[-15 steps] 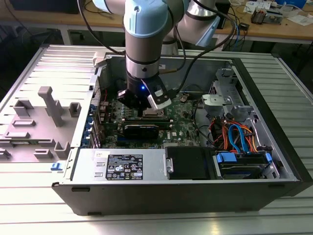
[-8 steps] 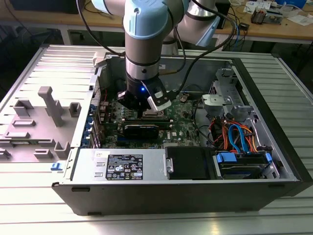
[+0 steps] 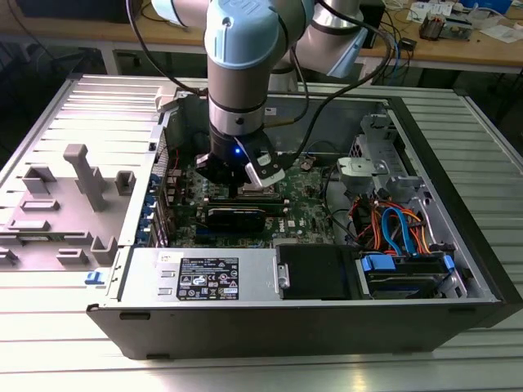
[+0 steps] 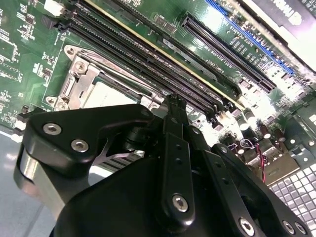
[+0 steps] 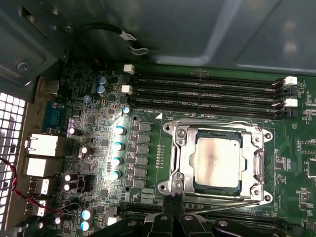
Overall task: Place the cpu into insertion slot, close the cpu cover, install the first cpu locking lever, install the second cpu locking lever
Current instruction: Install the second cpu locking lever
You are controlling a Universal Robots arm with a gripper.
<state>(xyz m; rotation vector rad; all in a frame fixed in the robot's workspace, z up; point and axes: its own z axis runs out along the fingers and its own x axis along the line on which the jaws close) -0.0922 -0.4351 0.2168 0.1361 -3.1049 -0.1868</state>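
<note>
Inside the open grey computer case (image 3: 458, 269) on the ribbed table (image 3: 49, 327), the black pincer (image 5: 174, 206), fingers pressed together and empty, hovers beside the silvery socket-sized cpu cover (image 5: 180, 165), apparently shut over the seated dull silver-grey cpu (image 5: 217, 164).

The exterior view stands off from the arm and looks down at a slant into the open computer case (image 3: 327, 278), taking in the whole chassis and the arm reaching into it. The first wrist view faces almost straight down on the green motherboard (image 5: 148, 163) from close above, with the insertion slot (image 5: 218, 163) near its middle. The second wrist view looks across the same board at a low slant from very near, past the end effector (image 4: 175, 106), and both wrist views share the slot and the long memory slots (image 5: 207, 91) beside it.
</note>
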